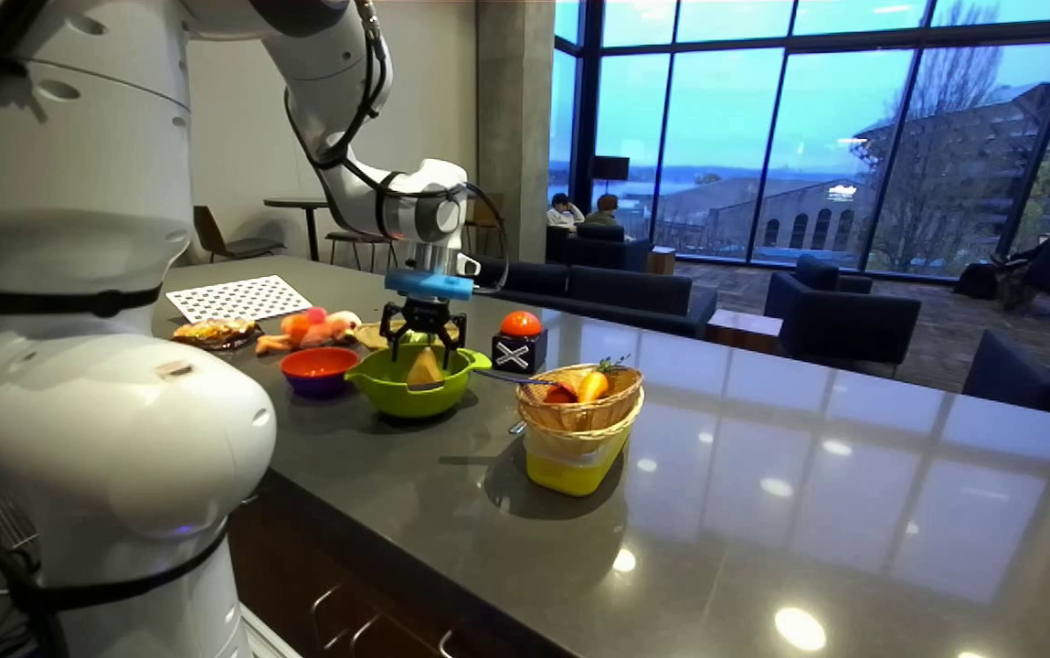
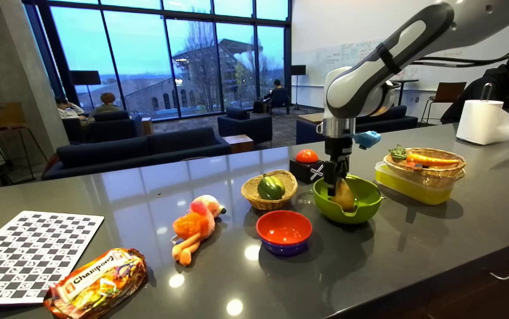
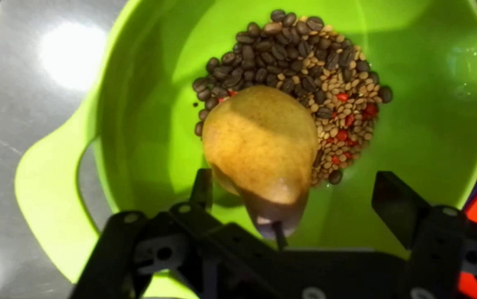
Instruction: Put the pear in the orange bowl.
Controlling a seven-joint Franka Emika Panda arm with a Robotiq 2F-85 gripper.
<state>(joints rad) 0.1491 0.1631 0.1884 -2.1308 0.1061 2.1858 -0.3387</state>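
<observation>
The yellow-brown pear [image 3: 261, 137] stands stem-up in the lime-green bowl [image 3: 138, 104], on a patch of dark beans and pale seeds. The pear also shows in both exterior views [image 1: 425, 370] [image 2: 343, 195]. My gripper [image 3: 295, 182] is open, pointing down into the green bowl; it also shows in an exterior view [image 1: 422, 355]. Its fingers are on either side of the pear's upper part. One finger is close to the pear; the other has a wide gap. The orange bowl [image 2: 284, 228], orange-red inside and purple outside, sits beside the green bowl and is empty.
A wicker basket with a carrot on a yellow container [image 1: 579, 457] stands on one side of the green bowl. A black box with an orange dome [image 2: 306, 168] and a basket with a green squash [image 2: 268, 201] are close by. A plush toy [image 2: 194, 230] lies farther off.
</observation>
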